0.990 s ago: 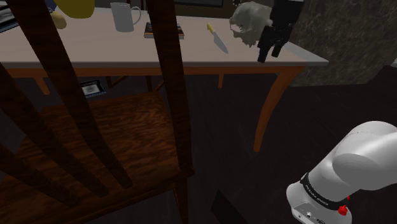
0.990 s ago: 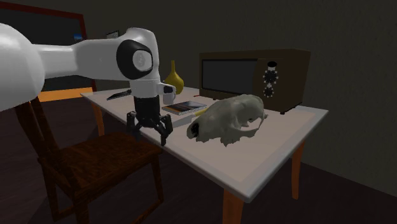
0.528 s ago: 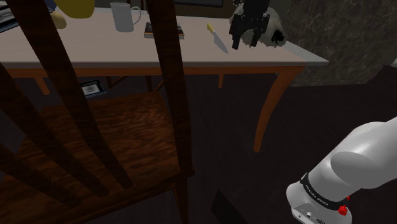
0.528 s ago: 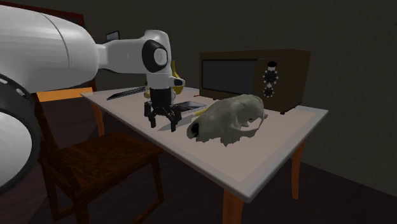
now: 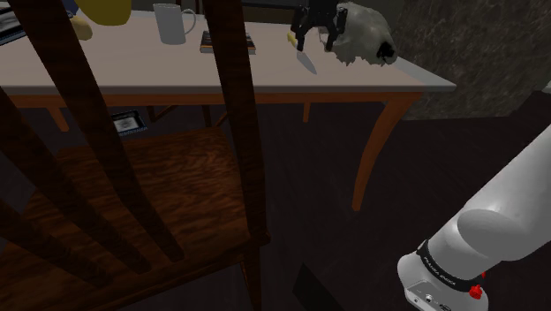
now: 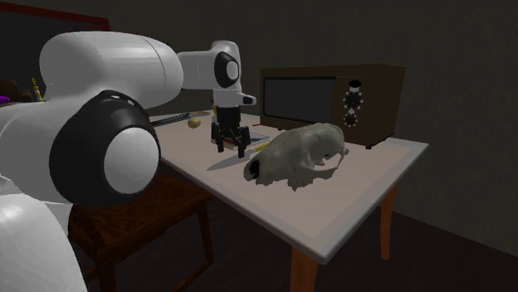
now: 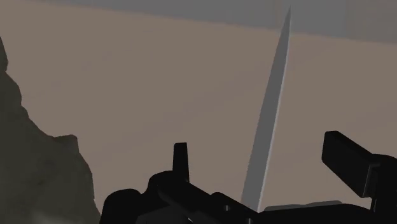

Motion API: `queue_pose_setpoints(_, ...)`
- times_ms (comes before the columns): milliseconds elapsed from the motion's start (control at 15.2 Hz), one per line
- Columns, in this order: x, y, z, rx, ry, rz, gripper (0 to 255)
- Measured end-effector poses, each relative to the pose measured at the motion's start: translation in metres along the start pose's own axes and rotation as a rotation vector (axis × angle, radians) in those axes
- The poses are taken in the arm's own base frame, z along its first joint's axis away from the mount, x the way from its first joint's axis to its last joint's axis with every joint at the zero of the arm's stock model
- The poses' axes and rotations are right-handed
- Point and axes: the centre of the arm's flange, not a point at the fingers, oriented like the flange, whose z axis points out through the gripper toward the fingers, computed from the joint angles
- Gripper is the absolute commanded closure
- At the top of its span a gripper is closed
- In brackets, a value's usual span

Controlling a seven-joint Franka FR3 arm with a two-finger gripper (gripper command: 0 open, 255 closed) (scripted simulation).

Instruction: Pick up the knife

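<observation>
The knife [image 5: 305, 58] lies flat on the pale table [image 5: 159, 71], its yellow handle [image 5: 291, 38] pointing to the far side and its grey blade toward the front edge. My black gripper [image 5: 315, 41] hangs just above the handle end, beside a bony skull [image 5: 362, 31]. In the wrist view the long grey blade [image 7: 270, 114] runs between the two fingers [image 7: 181, 159], which stand well apart and do not touch it. The gripper [image 7: 264, 167] is open. In the second exterior view the gripper [image 6: 231, 151] points down at the table [image 6: 349, 207] left of the skull [image 6: 303, 153].
A white mug [image 5: 169, 22], a dark book [image 5: 215, 41] and a yellow vase [image 5: 106, 9] stand further left on the table. A microwave [image 6: 332, 99] sits at the back. A dark wooden chair [image 5: 132, 194] fills the foreground before the table.
The gripper has moved from the table's right end, past the skull, toward the shoulder view's left and now hangs over the knife. The knife has not moved.
</observation>
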Motion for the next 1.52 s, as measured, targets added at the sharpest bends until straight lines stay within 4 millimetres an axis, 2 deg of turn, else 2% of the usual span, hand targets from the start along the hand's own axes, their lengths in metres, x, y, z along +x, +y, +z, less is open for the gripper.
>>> queue_pose_setpoints(330,0.069,-0.004,-0.007,-0.003,0.004,0.127,0)
queue_pose_setpoints(396,0.075,-0.003,-0.008,-0.004,0.004,0.144,0)
queue_pose_setpoints(924,0.082,-0.004,0.029,-0.004,0.005,0.161,0)
queue_pose_setpoints(990,0.082,-0.004,0.031,-0.004,0.005,0.161,255)
queue_pose_setpoints(1518,0.082,-0.003,0.033,-0.004,0.006,0.161,255)
